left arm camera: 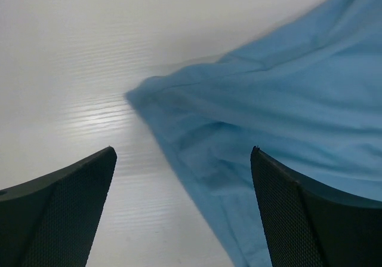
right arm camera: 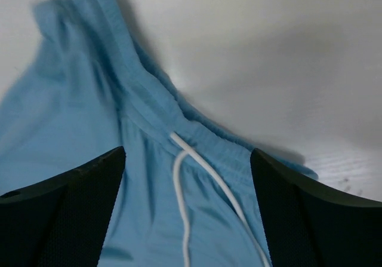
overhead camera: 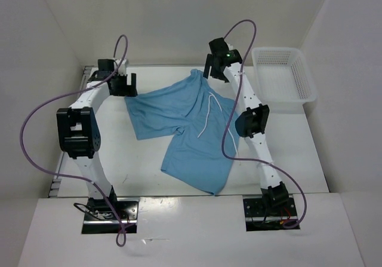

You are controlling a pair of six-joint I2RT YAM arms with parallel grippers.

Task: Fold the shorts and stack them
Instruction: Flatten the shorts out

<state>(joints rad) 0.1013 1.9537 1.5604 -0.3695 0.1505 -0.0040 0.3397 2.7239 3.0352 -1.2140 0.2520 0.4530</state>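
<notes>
On the white worktop [overhead camera: 286, 153], between my two arms, lies one pair of light blue shorts [overhead camera: 191, 129], spread out and not folded.

Item count:
- Shorts: one pair, with one white drawstring [overhead camera: 209, 114] lying loose across the fabric below the waistband.
- One white mesh basket [overhead camera: 305, 70], at the far right corner of the worktop, well apart from the shorts.
- Claws: two, one per arm.

Left claw [overhead camera: 122, 85]: the jaws stand wide and hold nothing. In the left wrist view, the claw [left arm camera: 182, 150] hangs over the corner of one leg of the shorts [left arm camera: 280, 111]. That corner points into the gap between the fingers, and the fabric runs off toward the right finger [left arm camera: 310, 219]. Bare worktop [left arm camera: 71, 70] fills the other side.

Right claw [overhead camera: 212, 70]: the jaws stand wide and hold nothing. It sits at the far end of the shorts, over the waistband. In the right wrist view, the claw [right arm camera: 188, 152] straddles the gathered waistband of the shorts [right arm camera: 65, 111], which runs diagonally between the fingers. The drawstring [right arm camera: 179, 177] leaves the waistband there in two strands.

The second leg of the shorts reaches toward the near edge of the worktop.
</notes>
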